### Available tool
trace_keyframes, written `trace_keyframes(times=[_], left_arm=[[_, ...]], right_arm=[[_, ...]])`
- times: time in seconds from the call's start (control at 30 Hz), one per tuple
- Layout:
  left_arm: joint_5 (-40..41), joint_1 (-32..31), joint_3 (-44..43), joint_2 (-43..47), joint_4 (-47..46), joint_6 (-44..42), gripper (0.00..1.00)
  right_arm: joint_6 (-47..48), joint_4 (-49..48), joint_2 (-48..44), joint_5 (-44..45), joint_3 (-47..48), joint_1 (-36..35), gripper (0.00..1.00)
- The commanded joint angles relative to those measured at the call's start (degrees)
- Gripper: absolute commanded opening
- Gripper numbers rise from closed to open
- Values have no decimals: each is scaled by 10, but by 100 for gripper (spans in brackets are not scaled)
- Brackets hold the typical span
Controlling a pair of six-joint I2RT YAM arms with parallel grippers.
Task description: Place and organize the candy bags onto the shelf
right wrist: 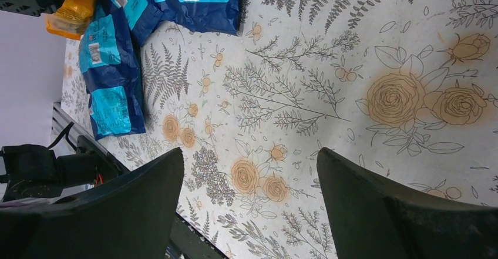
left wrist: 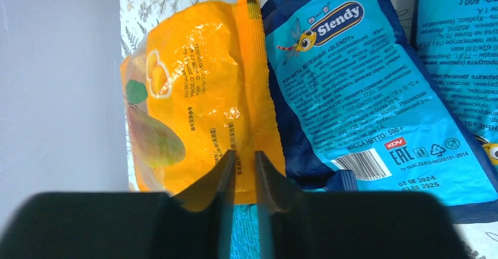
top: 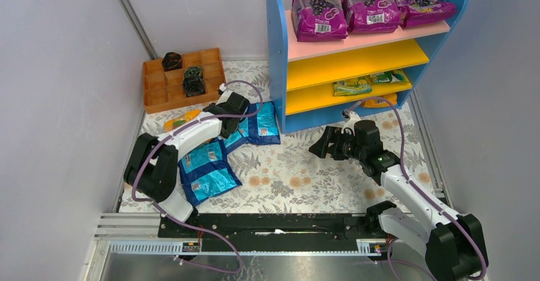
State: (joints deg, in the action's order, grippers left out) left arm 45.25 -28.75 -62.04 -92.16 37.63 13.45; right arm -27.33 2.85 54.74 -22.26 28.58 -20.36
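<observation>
Orange bag (left wrist: 194, 94): near edge pinched btwn L gripper (left wrist: 242, 174) fingers; R gripper (right wrist: 249, 200) spread wide, well apart.

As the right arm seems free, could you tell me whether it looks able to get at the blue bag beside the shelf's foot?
Probably yes: only bare cloth lies between the right gripper and that blue bag, and its jaws stand open.

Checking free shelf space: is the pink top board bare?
No, three purple bags lie side by side on the pink board.
</observation>
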Motion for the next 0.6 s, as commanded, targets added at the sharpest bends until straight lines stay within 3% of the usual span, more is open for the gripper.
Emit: trace_keyframes(times=[0.0, 0.07, 0.1, 0.13, 0.2, 0.27, 0.37, 0.57], left_arm=[[12, 6, 14, 37, -14, 2, 15], [14, 9, 14, 48, -15, 1, 11], [14, 9, 16, 53, -14, 2, 15], [14, 9, 17, 57, -14, 3, 27], [14, 9, 23, 60, -13, 10, 61], [16, 9, 29, 57, -9, 21, 77], [23, 10, 37, 46, -5, 36, 93], [19, 51, 43, 55, -23, 47, 99]], right_arm=[[-14, -22, -11, -23, -1, 0, 90], [-16, -21, -12, -26, -2, 0, 89], [-17, -22, -13, -27, -3, 0, 90], [-19, -22, -13, -28, -4, 0, 90], [-20, -23, -15, -29, -6, 0, 90], [-20, -23, -16, -30, -7, 0, 90], [-20, -24, -13, -30, -10, 0, 90], [-20, -24, -4, -35, -11, 0, 90]])
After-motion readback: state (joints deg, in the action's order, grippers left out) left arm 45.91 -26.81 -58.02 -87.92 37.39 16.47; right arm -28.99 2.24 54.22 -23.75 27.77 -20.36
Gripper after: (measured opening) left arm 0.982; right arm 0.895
